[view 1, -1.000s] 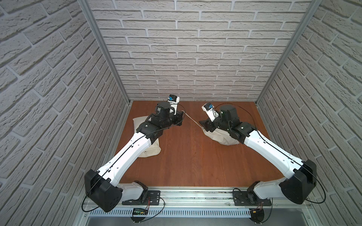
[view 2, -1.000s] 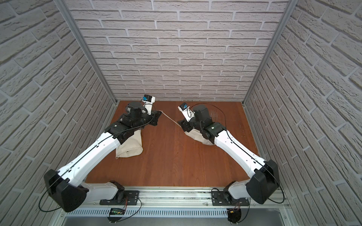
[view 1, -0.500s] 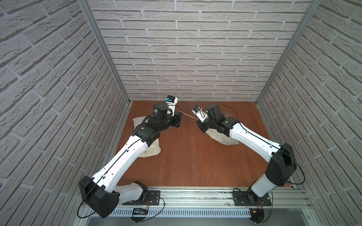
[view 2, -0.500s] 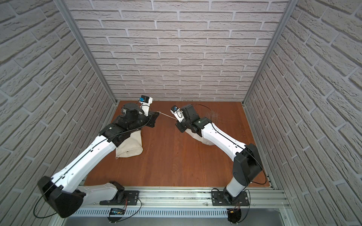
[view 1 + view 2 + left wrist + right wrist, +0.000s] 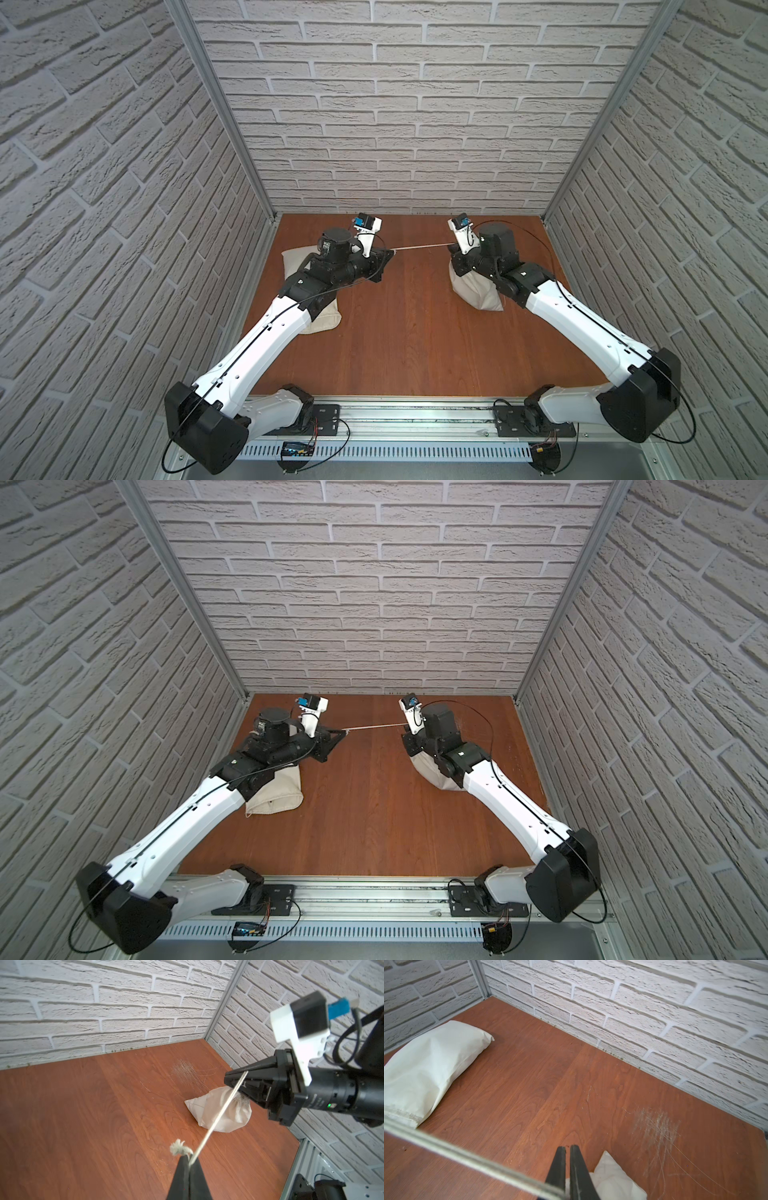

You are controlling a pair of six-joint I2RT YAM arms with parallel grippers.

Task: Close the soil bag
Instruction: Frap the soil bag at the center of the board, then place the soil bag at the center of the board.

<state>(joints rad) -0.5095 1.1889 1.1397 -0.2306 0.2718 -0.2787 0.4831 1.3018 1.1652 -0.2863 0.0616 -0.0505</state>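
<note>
You have the soil bag (image 5: 473,293) sitting on the wooden table (image 5: 415,340) toward the far right, directly under the wrist of the right arm (image 5: 582,316). That arm hides the bag's neck in both top views. The left wrist view shows the bag (image 5: 218,1111) slumped on the wood, with its top puckered into tight gathers just below the right gripper (image 5: 227,1078). Your left gripper (image 5: 188,1162) is clenched on the drawstring (image 5: 218,1118) right beside its frayed end (image 5: 178,1148), which sticks out past the fingertips. From there the drawstring runs straight and taut — in the air, clear of the table — to the right gripper, entering between its fingers a little back from the tips. In the right wrist view those fingers (image 5: 560,1167) stand pressed nearly together and the drawstring (image 5: 467,1159) crosses as a blurred band into them — so the right gripper is clamped on it too. The two grippers are well apart, with the left gripper (image 5: 343,731) toward the back of the table, left of its middle. A second, larger cream bag (image 5: 274,800) lies flat on the left side, partly under the left arm (image 5: 187,812) and apart from both grippers.
</note>
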